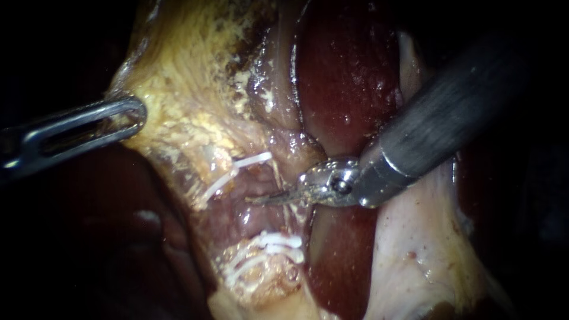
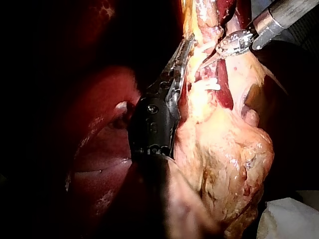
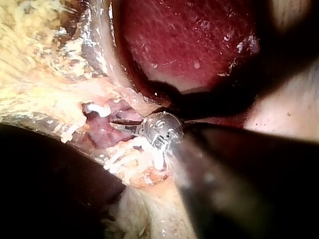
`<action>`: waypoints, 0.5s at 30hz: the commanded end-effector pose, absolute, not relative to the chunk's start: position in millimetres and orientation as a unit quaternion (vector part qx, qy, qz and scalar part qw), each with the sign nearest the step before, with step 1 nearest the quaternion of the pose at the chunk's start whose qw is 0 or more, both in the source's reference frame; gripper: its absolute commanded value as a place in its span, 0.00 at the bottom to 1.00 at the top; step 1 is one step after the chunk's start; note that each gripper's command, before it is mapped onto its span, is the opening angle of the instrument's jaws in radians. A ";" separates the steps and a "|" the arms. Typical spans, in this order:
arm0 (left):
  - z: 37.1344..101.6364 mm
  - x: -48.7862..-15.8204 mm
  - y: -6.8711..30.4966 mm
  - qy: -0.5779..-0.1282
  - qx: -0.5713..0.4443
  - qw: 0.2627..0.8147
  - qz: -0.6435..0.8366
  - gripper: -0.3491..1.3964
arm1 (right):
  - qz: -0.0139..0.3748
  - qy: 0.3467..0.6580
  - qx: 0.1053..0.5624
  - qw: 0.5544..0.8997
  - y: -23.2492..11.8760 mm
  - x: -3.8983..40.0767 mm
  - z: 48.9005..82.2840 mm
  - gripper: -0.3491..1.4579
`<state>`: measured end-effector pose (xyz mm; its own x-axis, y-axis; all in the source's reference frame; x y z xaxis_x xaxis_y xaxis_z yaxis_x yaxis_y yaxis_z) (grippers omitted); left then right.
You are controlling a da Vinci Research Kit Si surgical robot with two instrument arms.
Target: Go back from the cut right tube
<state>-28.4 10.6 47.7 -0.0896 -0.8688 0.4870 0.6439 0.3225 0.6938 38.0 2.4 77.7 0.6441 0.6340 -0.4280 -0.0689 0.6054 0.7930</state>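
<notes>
In the endoscope view my right instrument [image 1: 265, 200] comes in from the upper right. Its jaws lie together in one thin point and hold nothing. That point sits at the gap in the cut tube [image 1: 253, 181], between the upper clip [image 1: 252, 160] and the lower clips [image 1: 269, 243], near both. The liver [image 1: 347, 77] lies dark red just beside my shaft. My left instrument [image 1: 135, 114] enters from the left, well apart from the cut. Its jaws look closed on the edge of the yellow tissue [image 1: 178, 77], drawing it out sideways.

In the left wrist view the left instrument [image 2: 185, 47] lays its toothed jaws along that yellow tissue [image 2: 224, 149], and they look clamped on a fold of it. Just ahead of them the right instrument [image 2: 212, 59] points its tip at the clipped spot.

In the right wrist view my right instrument [image 3: 127, 125] reaches ahead into the pink hollow between the white clips. The tip is in plain view here, and the jaws look closed in a thin point.

I judge the retreat to be at its very start, since the tip is at the cut itself. The next move calls for a straight pull back along my own shaft, away from the tissue. The jaws should be held together so that neither edge catches a clip or scrapes the liver, while the left instrument holds its grip steady.
</notes>
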 end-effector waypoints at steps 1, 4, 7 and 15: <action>47.7 -28.4 10.6 -0.470 0.120 0.664 -0.570 0.00 | 0.214 0.363 0.389 0.819 2.4 38.0 77.7 0.00; 47.7 -28.4 10.6 -0.470 0.120 0.664 -0.570 0.00 | 0.214 0.363 0.389 0.819 2.4 38.0 77.6 0.00; 47.7 -28.4 10.6 -0.470 0.120 0.664 -0.570 0.00 | 0.215 0.368 0.390 0.816 2.4 38.0 77.6 0.00; 47.7 -28.4 10.6 -0.470 0.120 0.664 -0.569 0.00 | 0.228 0.388 0.394 0.801 2.4 38.4 77.0 0.47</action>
